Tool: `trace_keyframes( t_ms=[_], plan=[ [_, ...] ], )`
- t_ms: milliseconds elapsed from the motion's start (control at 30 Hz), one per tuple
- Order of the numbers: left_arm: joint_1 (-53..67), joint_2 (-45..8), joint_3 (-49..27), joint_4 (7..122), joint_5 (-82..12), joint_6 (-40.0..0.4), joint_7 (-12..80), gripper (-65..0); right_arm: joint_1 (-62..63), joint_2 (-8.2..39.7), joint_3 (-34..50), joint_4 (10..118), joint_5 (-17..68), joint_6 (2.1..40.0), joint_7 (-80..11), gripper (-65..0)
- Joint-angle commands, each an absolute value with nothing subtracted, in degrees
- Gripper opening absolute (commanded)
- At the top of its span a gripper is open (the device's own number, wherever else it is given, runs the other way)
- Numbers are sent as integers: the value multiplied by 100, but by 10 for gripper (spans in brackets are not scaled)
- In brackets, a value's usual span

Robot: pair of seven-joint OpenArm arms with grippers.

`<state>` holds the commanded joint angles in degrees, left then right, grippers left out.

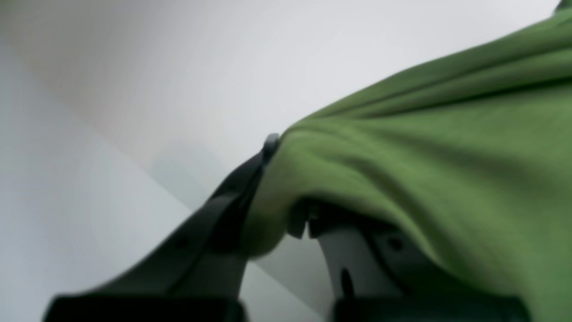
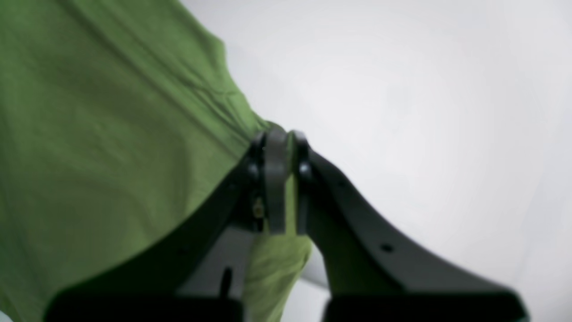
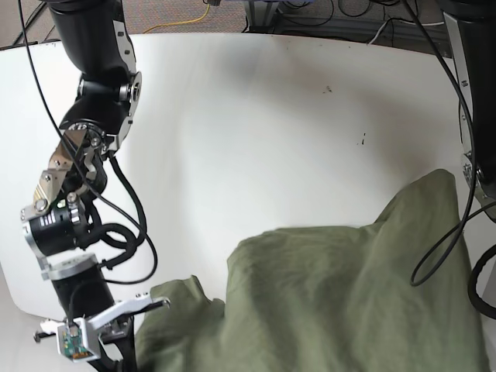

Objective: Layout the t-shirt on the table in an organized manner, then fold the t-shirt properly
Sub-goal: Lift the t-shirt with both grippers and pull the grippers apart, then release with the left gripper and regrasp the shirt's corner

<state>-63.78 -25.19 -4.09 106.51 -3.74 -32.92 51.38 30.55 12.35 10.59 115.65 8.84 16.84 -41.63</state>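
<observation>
Both grippers are clamped on cloth. Right gripper (image 2: 281, 147): fingertips pressed together with a fold of the t-shirt (image 2: 103, 134) pinched between them, hem edge running up and away from the pinch, slack fabric hanging below between the fingers. Left gripper (image 1: 286, 188): one finger (image 1: 232, 197) lies along the outside of a bunched edge of the t-shirt (image 1: 424, 179), the other is mostly buried under the fabric; looks like a pinch on the cloth, tip contact itself is hidden. Both wrist views are blurred, so which part of the garment each holds, I can't tell. Base view: right gripper (image 3: 151, 304) sits low at the near left, at a rumpled corner of the t-shirt (image 3: 341, 302); the left gripper is out of frame on the right, only its arm shows. Shirt is heaped and wrinkled over the near-right part of the table (image 3: 256, 132), not flat. My read: two-point grip on opposite edges, meant to pull the cloth taut and spread it. Layout not done, folding not started.
</observation>
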Motion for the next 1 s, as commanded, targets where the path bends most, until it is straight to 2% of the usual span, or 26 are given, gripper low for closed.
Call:
trace_keyframes(
  t_ms=[367, 733, 1000],
  plan=[
    [-4752, -2114, -435, 10686, -374, -3301, 5121, -644, 1604, 1226, 2079, 11547, 884, 1701, -4136, -650],
    [-3125, -1640, -444, 10774, -365, -3301, 5112, -644, 752, 1121, 2141, 11530, 884, 1701, -4136, -650],
    [-1596, -1165, -435, 11125, -374, -3301, 5112, -644, 690, 1015, 2141, 11521, 884, 1701, -4136, -650]
  ],
)
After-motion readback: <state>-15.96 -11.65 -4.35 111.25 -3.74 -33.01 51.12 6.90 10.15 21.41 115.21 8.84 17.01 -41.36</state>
